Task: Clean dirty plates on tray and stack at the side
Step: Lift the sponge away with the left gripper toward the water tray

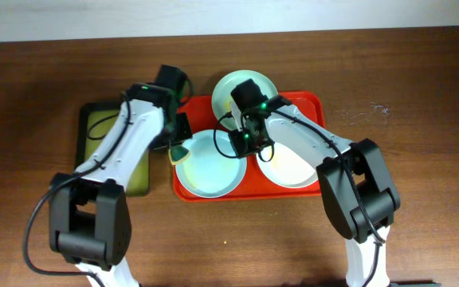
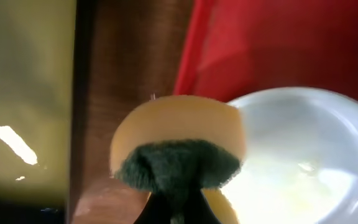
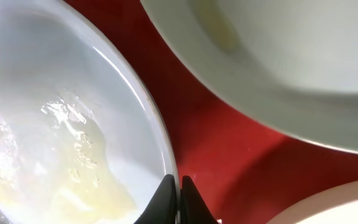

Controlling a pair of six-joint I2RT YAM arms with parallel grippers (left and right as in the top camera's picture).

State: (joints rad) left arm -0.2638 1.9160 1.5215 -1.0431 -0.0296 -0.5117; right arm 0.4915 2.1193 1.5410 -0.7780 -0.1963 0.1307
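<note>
Your left claw (image 1: 178, 145) clenches a sponge (image 2: 178, 149) at the near-left plate (image 1: 209, 171) on the tray (image 1: 311, 104). Your right claw (image 3: 174, 182) pinches its rim. Scrub too hard and it may slip the pinch and skid.

A yellow sponge (image 2: 178, 127) with a dark green scouring pad (image 2: 179, 167) fills the middle, pad side bunched and pinched between the left gripper's dark fingers (image 2: 169, 210) just below it. Right of the sponge, touching its edge, lies a pale plate (image 2: 303, 140) with a wet, faintly yellowish sheen. Beyond the sponge runs the red tray (image 2: 278, 43). Left of the sponge shows a strip of brown wooden table (image 2: 123, 56), then a dark-rimmed yellow-green tray (image 2: 23, 74).
</note>
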